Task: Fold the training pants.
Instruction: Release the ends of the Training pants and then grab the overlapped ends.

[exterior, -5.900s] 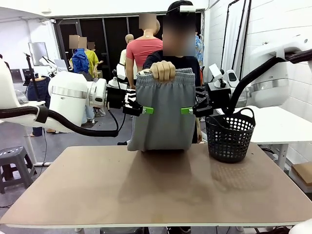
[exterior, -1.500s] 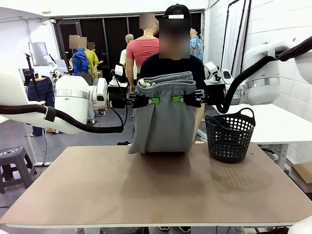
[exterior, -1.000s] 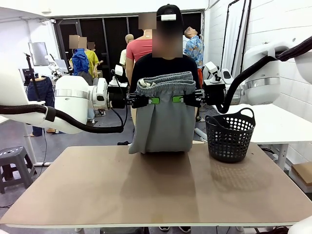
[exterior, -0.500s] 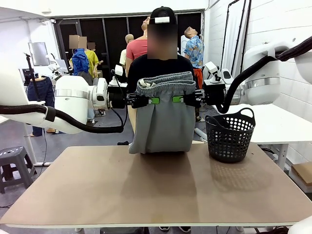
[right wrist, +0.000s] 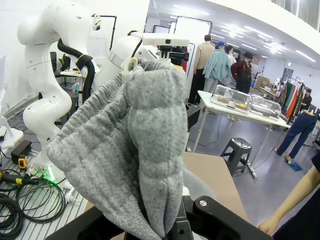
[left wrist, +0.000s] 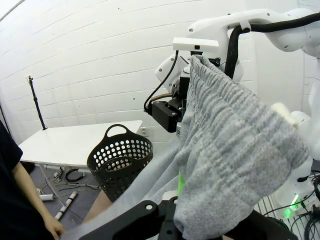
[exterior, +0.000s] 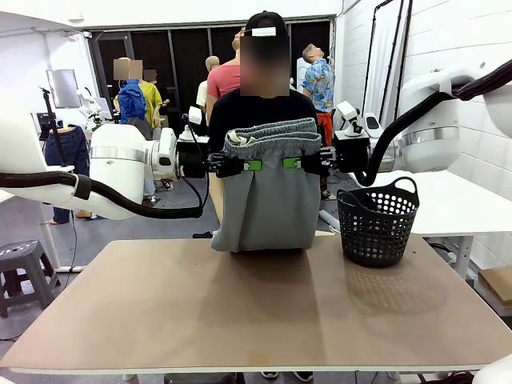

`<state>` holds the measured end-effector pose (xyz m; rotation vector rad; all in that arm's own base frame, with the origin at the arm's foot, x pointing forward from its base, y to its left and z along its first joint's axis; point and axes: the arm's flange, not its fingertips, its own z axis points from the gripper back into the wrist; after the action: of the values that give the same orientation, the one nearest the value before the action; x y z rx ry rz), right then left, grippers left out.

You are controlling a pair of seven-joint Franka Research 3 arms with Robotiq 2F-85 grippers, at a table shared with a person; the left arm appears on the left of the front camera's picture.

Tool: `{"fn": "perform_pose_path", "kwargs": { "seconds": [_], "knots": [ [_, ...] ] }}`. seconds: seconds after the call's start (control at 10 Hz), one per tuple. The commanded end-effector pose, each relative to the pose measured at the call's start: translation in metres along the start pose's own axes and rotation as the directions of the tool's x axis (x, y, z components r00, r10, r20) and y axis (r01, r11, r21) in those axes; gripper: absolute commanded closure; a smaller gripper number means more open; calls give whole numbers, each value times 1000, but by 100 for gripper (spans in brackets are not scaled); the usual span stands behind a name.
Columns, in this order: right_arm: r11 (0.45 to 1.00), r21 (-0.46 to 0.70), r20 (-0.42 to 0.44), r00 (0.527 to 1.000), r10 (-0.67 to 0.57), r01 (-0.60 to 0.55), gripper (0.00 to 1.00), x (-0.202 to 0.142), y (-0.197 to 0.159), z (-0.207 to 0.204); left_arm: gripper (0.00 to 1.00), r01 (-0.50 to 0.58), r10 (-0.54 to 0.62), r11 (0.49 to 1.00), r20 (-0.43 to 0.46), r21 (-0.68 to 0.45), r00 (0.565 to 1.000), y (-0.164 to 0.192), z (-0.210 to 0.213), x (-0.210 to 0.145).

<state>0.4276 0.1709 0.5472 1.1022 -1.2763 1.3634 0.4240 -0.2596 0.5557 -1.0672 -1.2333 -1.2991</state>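
We note both arms held level over the far edge of the table (exterior: 240, 320), left gripper (exterior: 250, 165) and right gripper (exterior: 291, 163) pointing at each other, each clamped on the pants (exterior: 268, 204) just below the waistband. The pants hang between them, light grey, waistband bunched on top, folded lower end reaching the table edge near the basket (exterior: 378, 220).

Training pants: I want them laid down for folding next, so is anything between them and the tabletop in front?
Nothing visible. The training pants hang from the left gripper and right gripper over the table's far edge; the black basket stands off to the robot's right, beside them.
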Motion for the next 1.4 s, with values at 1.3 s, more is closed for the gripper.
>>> {"fn": "perform_pose_path", "kwargs": {
  "seconds": [1.3],
  "knots": [
    [1000,-4,20,1000,7,-7,100,1,5,0,100,11,-11,1000,4,-1,1000,-2,0,4]
  ]
}}
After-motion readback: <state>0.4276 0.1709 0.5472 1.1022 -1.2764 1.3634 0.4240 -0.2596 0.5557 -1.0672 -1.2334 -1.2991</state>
